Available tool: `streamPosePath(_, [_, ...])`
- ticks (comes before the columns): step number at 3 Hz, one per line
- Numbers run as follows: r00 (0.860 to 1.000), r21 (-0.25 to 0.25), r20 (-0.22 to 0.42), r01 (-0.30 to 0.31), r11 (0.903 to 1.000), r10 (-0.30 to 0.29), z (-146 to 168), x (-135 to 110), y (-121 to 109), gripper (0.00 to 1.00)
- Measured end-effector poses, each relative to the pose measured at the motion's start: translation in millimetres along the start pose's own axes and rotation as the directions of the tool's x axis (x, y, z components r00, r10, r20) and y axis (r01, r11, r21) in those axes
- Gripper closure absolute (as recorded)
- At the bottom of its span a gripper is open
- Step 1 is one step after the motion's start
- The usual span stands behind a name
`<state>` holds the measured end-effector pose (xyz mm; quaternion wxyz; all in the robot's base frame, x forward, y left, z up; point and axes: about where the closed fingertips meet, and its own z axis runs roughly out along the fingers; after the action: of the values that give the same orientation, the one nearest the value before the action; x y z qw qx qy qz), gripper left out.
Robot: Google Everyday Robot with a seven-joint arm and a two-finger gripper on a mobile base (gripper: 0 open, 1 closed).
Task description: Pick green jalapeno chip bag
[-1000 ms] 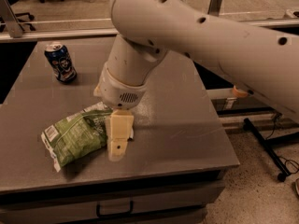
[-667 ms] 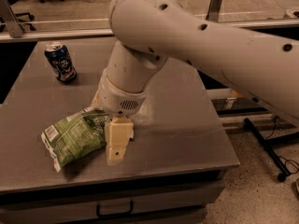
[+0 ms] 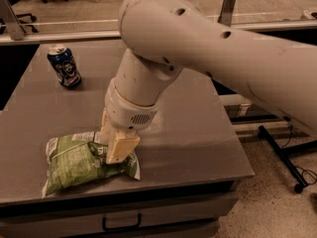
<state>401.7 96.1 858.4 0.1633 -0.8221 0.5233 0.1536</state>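
Observation:
The green jalapeno chip bag (image 3: 74,162) lies crumpled near the front left of the grey table (image 3: 198,133), with its white end towards the right. My gripper (image 3: 113,150) points down from the big cream arm and sits on the bag's right end. One cream finger (image 3: 122,148) stands in front of the bag and the other (image 3: 104,127) behind it, set apart with the bag's end between them. The bag rests flat on the table.
A blue soda can (image 3: 64,66) stands at the table's back left, well away from the bag. The table's front edge runs just below the bag. A black stand foot (image 3: 282,152) is on the floor to the right.
My gripper has moved left and down, from beside the bag's right edge to over its right end. The bag has turned and shifted towards the table's front edge; the can has not moved.

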Motion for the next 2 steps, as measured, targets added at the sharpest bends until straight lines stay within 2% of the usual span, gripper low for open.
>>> streamPosePath(1, [1.0, 0.011, -0.002, 0.007, 0.9999, -0.007, -3.4, -0.7, 7.3, 0.85])
streamPosePath(2, [0.999, 0.034, 0.03, -0.022, 0.9992, 0.021, -17.6, 3.6, 2.9, 1.0])
